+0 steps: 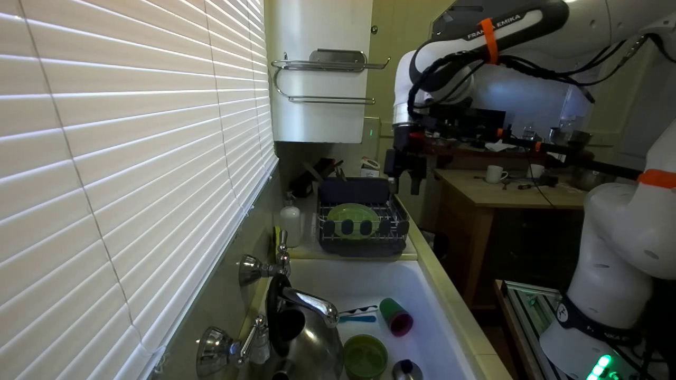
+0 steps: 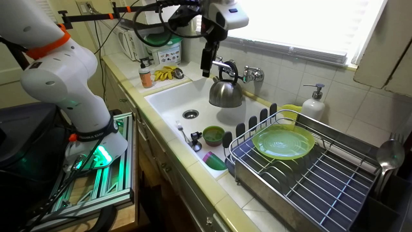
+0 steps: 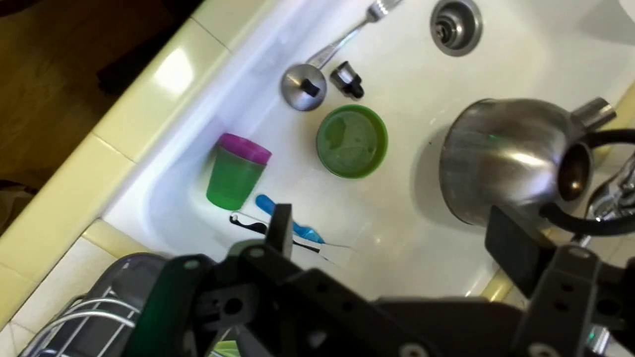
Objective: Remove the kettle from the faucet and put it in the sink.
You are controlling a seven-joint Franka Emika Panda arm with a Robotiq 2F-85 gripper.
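"FRANKA EMIKA" on white robot arm, upper right. Black pincer spread wide, empty. Rounded silver-metal kettle hangs on chrome faucet. White bucket label too small to read.

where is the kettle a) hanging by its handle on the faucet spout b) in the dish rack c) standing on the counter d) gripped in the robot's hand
a, since in an exterior view the faucet spout runs through the black handle of the kettle.
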